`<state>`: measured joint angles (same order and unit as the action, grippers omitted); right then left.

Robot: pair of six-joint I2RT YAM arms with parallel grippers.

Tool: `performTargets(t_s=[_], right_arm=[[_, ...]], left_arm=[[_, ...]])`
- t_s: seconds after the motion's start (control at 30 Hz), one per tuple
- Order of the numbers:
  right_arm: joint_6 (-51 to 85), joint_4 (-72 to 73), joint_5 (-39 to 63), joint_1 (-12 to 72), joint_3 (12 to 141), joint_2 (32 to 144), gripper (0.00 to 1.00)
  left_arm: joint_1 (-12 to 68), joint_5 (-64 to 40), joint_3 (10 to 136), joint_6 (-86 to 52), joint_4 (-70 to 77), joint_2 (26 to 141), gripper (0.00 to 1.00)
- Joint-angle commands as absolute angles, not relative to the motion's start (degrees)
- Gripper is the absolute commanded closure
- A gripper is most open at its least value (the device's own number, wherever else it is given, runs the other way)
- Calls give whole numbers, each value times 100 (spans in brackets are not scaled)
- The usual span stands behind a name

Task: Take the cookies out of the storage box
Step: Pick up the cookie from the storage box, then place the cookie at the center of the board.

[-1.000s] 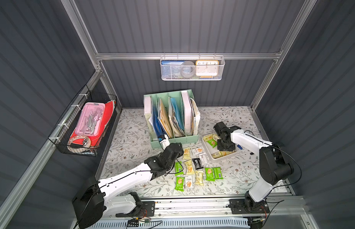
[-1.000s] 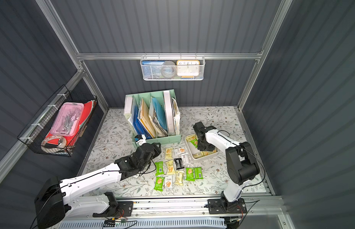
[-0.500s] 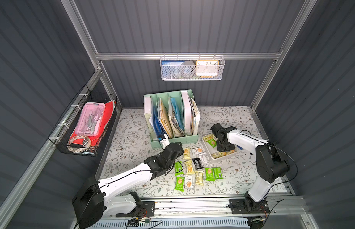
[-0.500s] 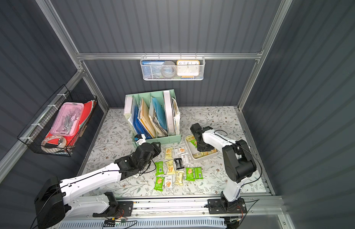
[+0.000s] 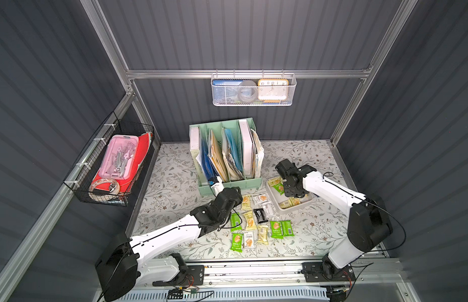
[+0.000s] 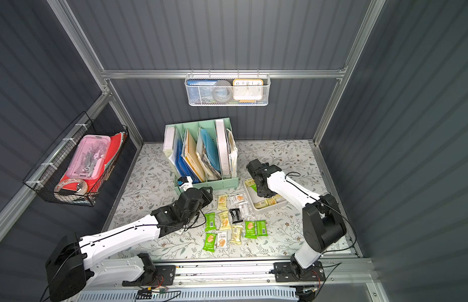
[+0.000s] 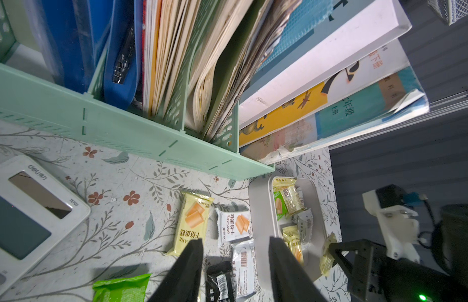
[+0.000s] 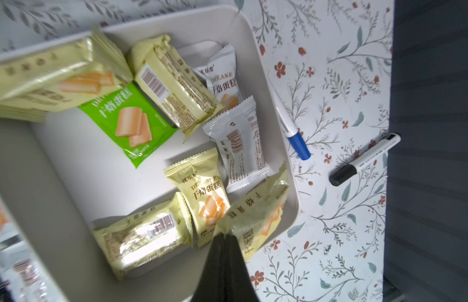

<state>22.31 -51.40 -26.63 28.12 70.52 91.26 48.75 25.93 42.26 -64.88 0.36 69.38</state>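
Shut since a second ago, right hand [image 8: 225, 235] pinches one end of a pale yellow cookie packet [image 8: 256, 209] in the storage box [image 8: 70, 170], long axis slanting up the wall. Left hand [image 7: 235, 241], half open and empty, hovers over cookies [image 7: 192, 224] lying on the tabletop [image 7: 117, 183].

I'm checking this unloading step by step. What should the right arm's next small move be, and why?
Probably a short straight lift of the right gripper. Its jaws look shut on the edge of a pale yellow packet lying against the wall of the storage box. Rising first should clear that wall before carrying the packet toward the laid-out packets.
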Motion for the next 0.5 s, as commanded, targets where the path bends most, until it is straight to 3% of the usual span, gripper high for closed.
performTargets(t_s=[0.0,0.47], right_arm=[[2419,-5590,-2716,2991,7113,8777,100],[3961,-6865,-2307,4358,6074,7307,100]], left_arm=[[4838,2558,4228,-6513,101,7027,54],[4825,2358,4247,-6608,505,7370,55]])
